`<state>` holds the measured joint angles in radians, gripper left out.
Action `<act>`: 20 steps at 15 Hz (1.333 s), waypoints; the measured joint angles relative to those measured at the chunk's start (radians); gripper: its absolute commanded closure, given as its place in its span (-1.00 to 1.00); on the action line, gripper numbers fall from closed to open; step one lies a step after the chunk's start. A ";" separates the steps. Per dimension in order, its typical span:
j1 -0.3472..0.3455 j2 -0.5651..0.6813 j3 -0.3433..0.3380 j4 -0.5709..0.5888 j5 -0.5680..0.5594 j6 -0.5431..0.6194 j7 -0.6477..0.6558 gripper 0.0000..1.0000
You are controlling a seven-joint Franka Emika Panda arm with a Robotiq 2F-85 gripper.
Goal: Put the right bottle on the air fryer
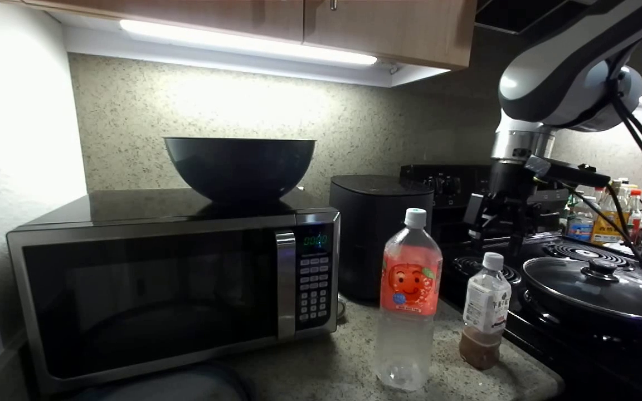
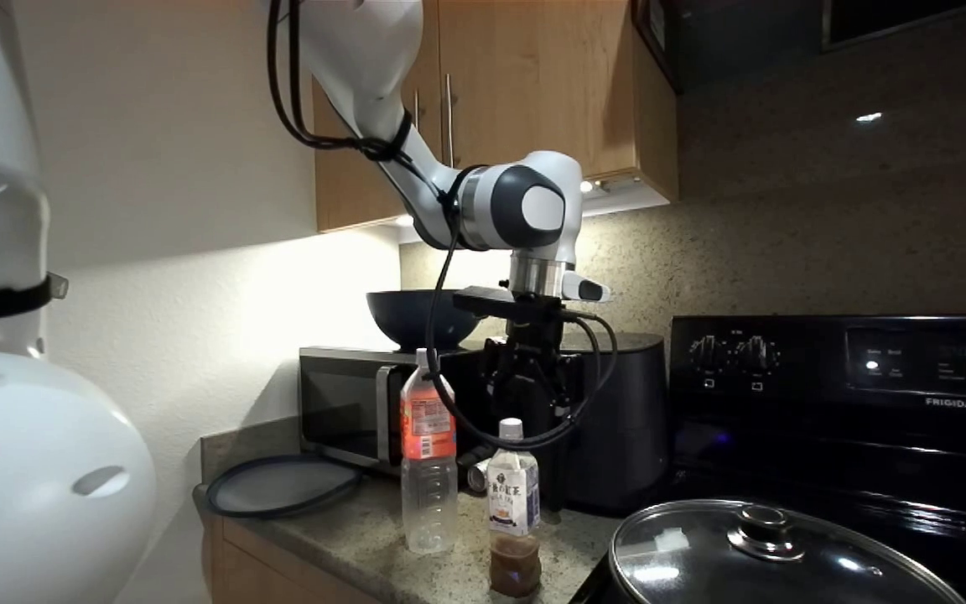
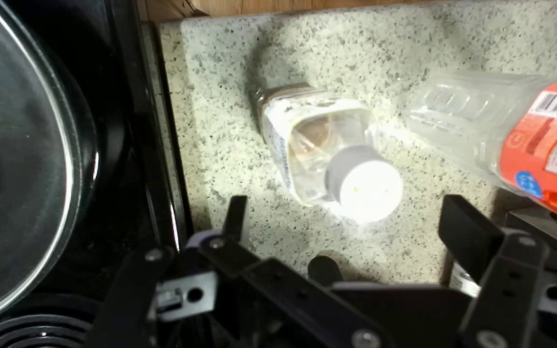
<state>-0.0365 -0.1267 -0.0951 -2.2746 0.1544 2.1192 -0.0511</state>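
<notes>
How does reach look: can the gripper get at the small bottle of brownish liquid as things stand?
Likely yes: in the wrist view the gripper is open and nothing shows between it and the small bottle. The taller bottle stands beside it, not touching, so the approach seems free.

On the speckled countertop (image 3: pixel 380 48) we count: one microwave (image 1: pixel 148 306); one black air fryer (image 1: pixel 360 239), just beside it; one tall red-labelled bottle (image 1: pixel 412 289), upright; one small white-capped bottle (image 1: pixel 486 312), upright; one round dark-rimmed disc (image 2: pixel 286 485), flat; one silvery round-ended object (image 2: pixel 478 477), partly hidden.
</notes>
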 measured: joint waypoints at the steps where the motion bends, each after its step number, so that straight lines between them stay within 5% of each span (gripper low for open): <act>1: 0.003 0.000 0.009 0.005 0.000 -0.025 0.007 -1.00; 8: 0.012 0.000 0.044 0.018 0.000 -0.158 0.057 -1.00; 20: -0.003 0.010 -0.001 0.018 0.000 -0.167 0.060 -1.00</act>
<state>-0.0392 -0.1164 -0.0961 -2.2566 0.1547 1.9526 0.0084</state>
